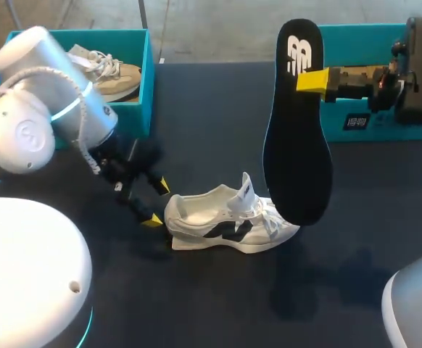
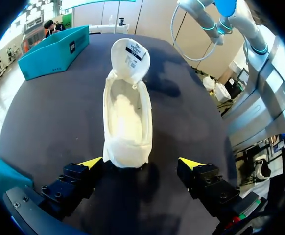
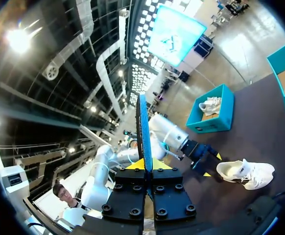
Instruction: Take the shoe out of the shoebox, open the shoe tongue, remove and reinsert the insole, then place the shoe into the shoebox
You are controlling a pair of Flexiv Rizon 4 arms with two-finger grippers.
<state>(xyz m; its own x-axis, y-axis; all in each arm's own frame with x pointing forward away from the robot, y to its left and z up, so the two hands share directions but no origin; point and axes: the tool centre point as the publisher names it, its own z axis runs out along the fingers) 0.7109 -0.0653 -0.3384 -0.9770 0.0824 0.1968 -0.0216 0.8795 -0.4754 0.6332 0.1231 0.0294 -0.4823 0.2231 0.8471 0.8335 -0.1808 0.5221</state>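
Dark counter (image 1: 196, 304) with the white shoe (image 1: 225, 226) at its middle, tongue raised. The right fingers (image 1: 312, 81) clamp the black insole (image 1: 298, 159) above it, and the left fingers (image 1: 151, 220) stand apart at the heel. Advisable: feed the insole in toe-first while bracing the heel.

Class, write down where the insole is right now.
Head view: the insole hangs right of middle, its top in the right pincer, its lower end by the toe of the shoe.

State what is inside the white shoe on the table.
The white shoe shows only its bare pale footbed; the black insole is out, held by the right claw. The toe cavity beneath the raised tongue is hidden.
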